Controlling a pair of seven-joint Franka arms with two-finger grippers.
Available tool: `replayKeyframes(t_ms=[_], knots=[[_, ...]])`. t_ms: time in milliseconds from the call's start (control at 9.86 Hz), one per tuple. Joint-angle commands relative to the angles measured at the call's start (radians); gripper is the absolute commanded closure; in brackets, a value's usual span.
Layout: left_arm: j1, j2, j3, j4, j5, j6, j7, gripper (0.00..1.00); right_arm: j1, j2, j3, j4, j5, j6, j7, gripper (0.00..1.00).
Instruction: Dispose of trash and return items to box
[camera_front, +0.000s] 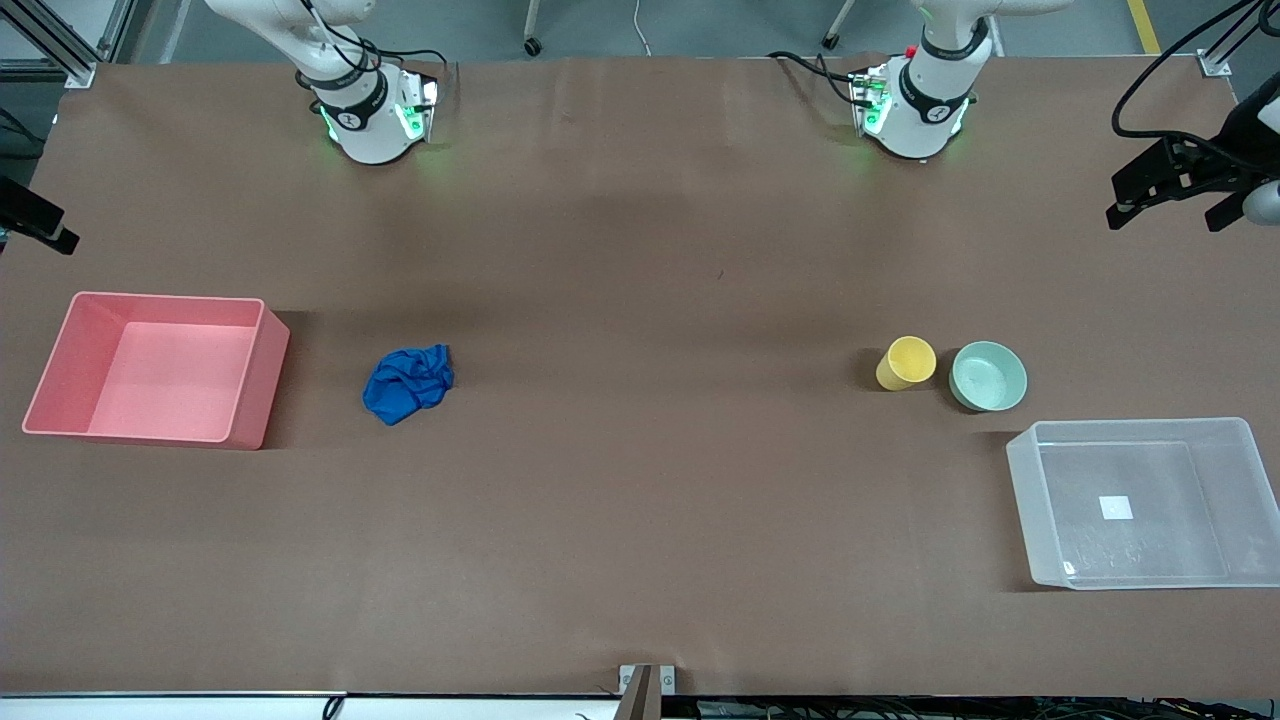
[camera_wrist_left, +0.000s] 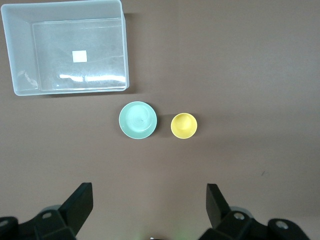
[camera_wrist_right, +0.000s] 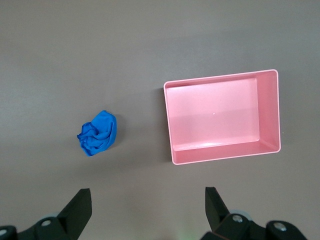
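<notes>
- Right gripper (camera_wrist_right: 145, 210) hangs high over the table toward the right arm's end, its two fingers (camera_wrist_right: 80, 207) spread wide apart and holding nothing.
- From its wrist camera, the trash (camera_wrist_right: 98, 132), a crumpled blue cloth wad, lies on the bare table just beside the pink bin (camera_wrist_right: 223, 116), with a clear gap between them.
- In the front view the trash (camera_front: 408, 383) sits between the pink bin (camera_front: 250, 400) and the table's middle, so the right arm looks the nearer one for it.
- Its folds give no obvious long axis, though the wad may be slightly longer one way; that is hard to tell.
- Left gripper (camera_wrist_left: 150, 210) hovers over the left arm's end, fingers (camera_wrist_left: 80, 205) likewise wide apart and empty.
- Below it stand the yellow cup (camera_wrist_left: 184, 125) and the mint-green bowl (camera_wrist_left: 138, 120), upright, close together but apparently not touching.
- Both items (camera_front: 950, 370) lie near the box (camera_front: 1020, 480), the clear tub, which sits nearer to the front camera than they do; the bowl is the closer of the two to it.
- That puts the left arm closest to the cup, bowl and box.
</notes>
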Motion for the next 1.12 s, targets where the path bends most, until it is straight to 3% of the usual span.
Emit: replayKeyframes(t_ms=[0,507,710,1014], knots=[[-0.005,0.013,0.006,-0.029,-0.003,0.011,-0.012,0.00,-0.006,-0.012,0.007,-0.001,0.007,-0.001,-0.012,0.00],[0.004,0.043,0.011,-0.018,0.000,0.040,0.004,0.00,0.007,-0.007,0.014,-0.030,0.018,-0.004,-0.031,0.00],[0.020,0.049,0.011,-0.044,0.000,0.072,0.008,0.00,0.031,-0.009,0.062,-0.216,0.018,0.135,-0.017,0.00],[0.037,0.040,0.011,-0.225,0.000,0.213,0.010,0.01,0.037,-0.009,0.132,-0.540,0.018,0.501,0.056,0.00]])
